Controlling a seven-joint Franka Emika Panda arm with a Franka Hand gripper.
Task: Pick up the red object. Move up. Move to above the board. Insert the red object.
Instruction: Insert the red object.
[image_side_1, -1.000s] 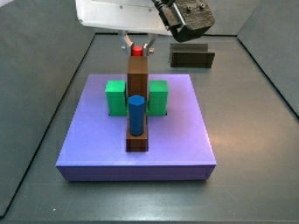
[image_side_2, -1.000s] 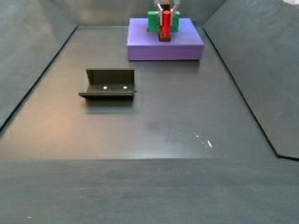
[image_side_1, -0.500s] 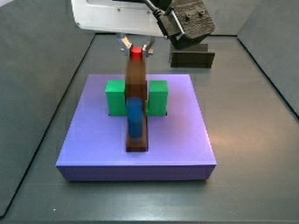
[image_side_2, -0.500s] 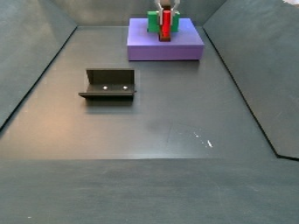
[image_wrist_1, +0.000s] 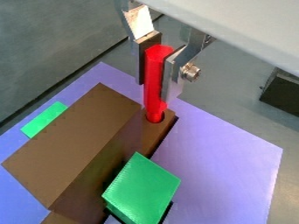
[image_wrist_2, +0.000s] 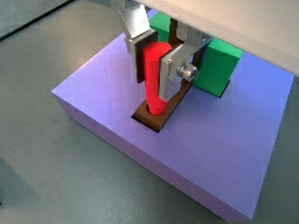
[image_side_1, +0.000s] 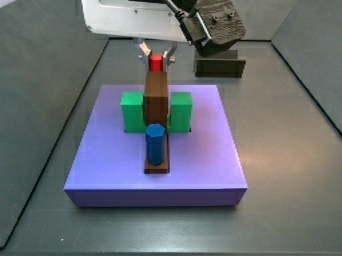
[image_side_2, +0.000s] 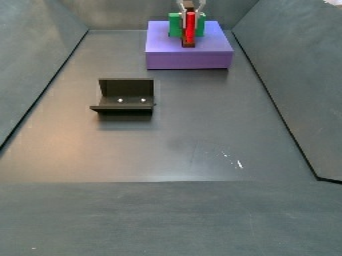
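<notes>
Grey matte flooring surrounds the large flat lavender-purple board (image_side_1: 154, 160) at centre frame in a side view. On it, the thin bright red object (image_wrist_1: 156, 80) stands upright, its lower tip entering a dark hole in the end of the long brown bar (image_wrist_1: 73, 157) — insertion appears under way. The gripper (image_wrist_1: 160, 54), upper centre in a wrist view, is clenched on the stick, silver finger plates (image_wrist_2: 176, 68) flanking it, likely to keep it vertical. Green blocks (image_wrist_1: 142, 185) and a blue peg (image_side_1: 155, 142) sit nearby; the dark L-shaped fixture (image_side_2: 124, 97) stands well apart.

White-bodied hand (image_wrist_1: 162, 54), flat silver fingers (image_wrist_1: 177, 68), dark pads.
</notes>
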